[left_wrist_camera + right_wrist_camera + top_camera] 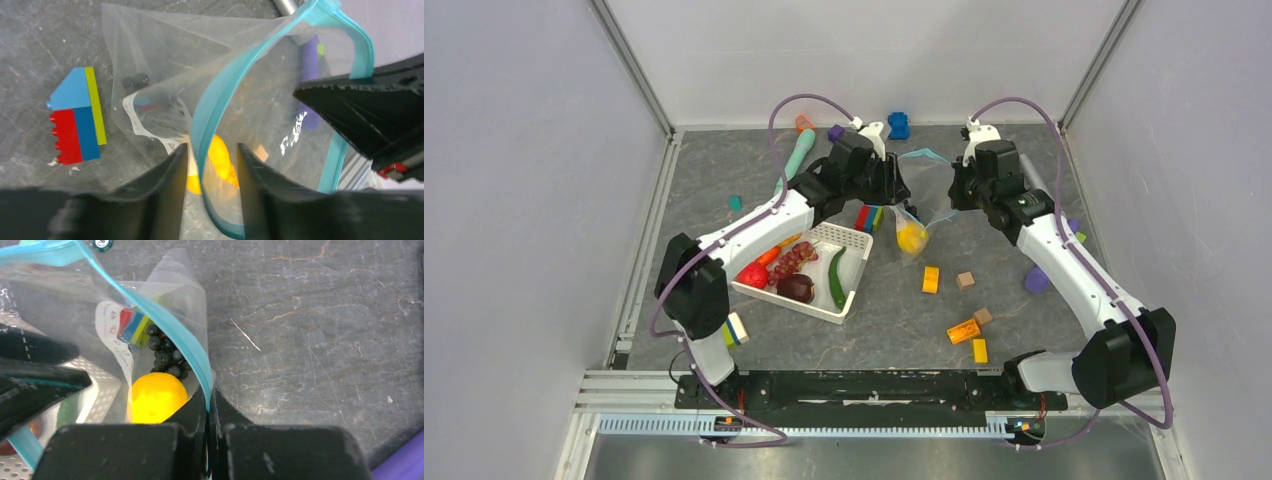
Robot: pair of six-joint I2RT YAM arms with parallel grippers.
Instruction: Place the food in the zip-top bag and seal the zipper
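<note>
The right gripper [209, 399] is pinching the zipper [170, 330] of the bag [150, 60] tight, while the left gripper [210, 150] is straddling the opposite rim with a narrow gap; I cannot tell whether it is truly gripping. Together they are holding the mouth spread, likely so food can drop in. One yellow fruit [155, 397] and a bunch of dark grapes are lying inside, while the red grapes [792, 258] and the rest are waiting in the basket [861, 270]
</note>
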